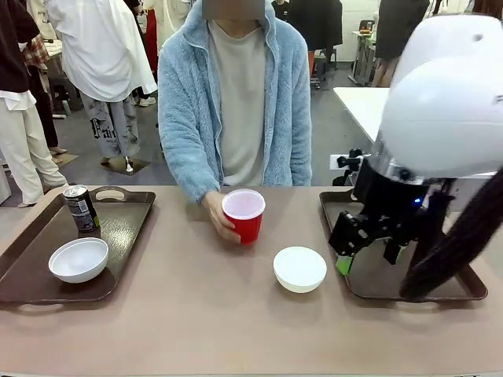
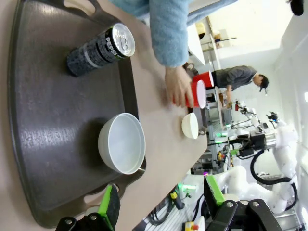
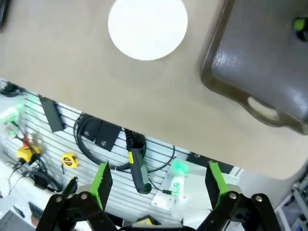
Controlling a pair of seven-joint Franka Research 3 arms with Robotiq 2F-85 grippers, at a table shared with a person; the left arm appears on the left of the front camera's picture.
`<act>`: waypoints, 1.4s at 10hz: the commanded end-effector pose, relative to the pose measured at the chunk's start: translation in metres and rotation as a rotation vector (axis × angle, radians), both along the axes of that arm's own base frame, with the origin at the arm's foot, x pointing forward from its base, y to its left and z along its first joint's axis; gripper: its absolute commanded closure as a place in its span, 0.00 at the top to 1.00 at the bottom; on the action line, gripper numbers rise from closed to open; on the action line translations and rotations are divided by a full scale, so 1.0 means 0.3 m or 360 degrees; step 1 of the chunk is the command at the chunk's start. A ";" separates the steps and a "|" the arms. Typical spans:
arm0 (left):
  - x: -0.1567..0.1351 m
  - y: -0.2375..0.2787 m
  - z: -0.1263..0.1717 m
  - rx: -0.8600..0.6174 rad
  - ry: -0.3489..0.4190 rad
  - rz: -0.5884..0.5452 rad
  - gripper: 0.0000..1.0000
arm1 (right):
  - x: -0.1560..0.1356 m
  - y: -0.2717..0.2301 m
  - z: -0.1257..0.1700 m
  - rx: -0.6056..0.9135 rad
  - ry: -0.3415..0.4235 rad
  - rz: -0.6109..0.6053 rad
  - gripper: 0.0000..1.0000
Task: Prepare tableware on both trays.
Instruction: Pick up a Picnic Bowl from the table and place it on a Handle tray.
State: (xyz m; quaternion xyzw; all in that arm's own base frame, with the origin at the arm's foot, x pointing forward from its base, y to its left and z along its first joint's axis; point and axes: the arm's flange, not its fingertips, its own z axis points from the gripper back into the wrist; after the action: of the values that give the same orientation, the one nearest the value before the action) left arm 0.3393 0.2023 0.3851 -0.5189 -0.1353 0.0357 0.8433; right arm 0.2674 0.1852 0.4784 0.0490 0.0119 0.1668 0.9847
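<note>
The left tray point(image 1: 31, 259) carries a dark Pepsi can point(image 1: 81, 208) and a white bowl point(image 1: 78, 259). Mid-table, a person's hand holds a red cup point(image 1: 244, 214) upright. A second white bowl point(image 1: 299, 269) sits on the bare table beside the right tray point(image 1: 460, 284). My right gripper point(image 1: 369, 258) hangs open above that tray's near left part, nothing between its fingers. In the right wrist view the open gripper point(image 3: 159, 185) sees the bowl point(image 3: 147, 26) and a tray corner point(image 3: 260, 62). My left gripper point(image 2: 161, 199) is open beside the left tray point(image 2: 43, 120), which holds the can point(image 2: 98, 48) and bowl point(image 2: 122, 143).
The person in a light blue fleece stands at the far side of the table, one arm reaching to the cup point(image 2: 195, 93). The loose bowl point(image 2: 191, 125) shows beyond it. Bare tabletop point(image 1: 196, 314) runs between the trays. Other people stand in the background.
</note>
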 end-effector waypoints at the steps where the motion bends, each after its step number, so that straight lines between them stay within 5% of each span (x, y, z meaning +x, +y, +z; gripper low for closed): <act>1: -0.004 0.007 0.002 -0.0011 -0.0029 -0.0012 0.93 | 0.037 0.011 -0.042 0.0059 0.0014 0.0009 1.00; 5: -0.004 0.007 0.002 -0.0011 -0.0029 -0.0012 0.93 | 0.156 0.097 -0.054 -0.0073 -0.0128 -0.0153 1.00; 9: -0.004 0.007 0.002 -0.0011 -0.0029 -0.0012 0.93 | 0.395 0.157 -0.248 -0.0027 -0.0222 -0.0379 1.00; 11: -0.004 0.007 0.002 -0.0011 -0.0029 -0.0012 0.93 | 0.404 0.156 -0.265 0.0117 -0.0174 -0.0431 1.00; 14: -0.004 0.007 0.002 -0.0011 -0.0029 -0.0012 0.93 | 0.374 0.133 -0.257 -0.0020 -0.0212 -0.0330 1.00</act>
State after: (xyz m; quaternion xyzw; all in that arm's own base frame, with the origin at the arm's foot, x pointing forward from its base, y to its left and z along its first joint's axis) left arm 0.3392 0.2023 0.3851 -0.5190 -0.1353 0.0356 0.8432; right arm 0.3855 0.2278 0.3980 0.0429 -0.0561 0.0603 0.9957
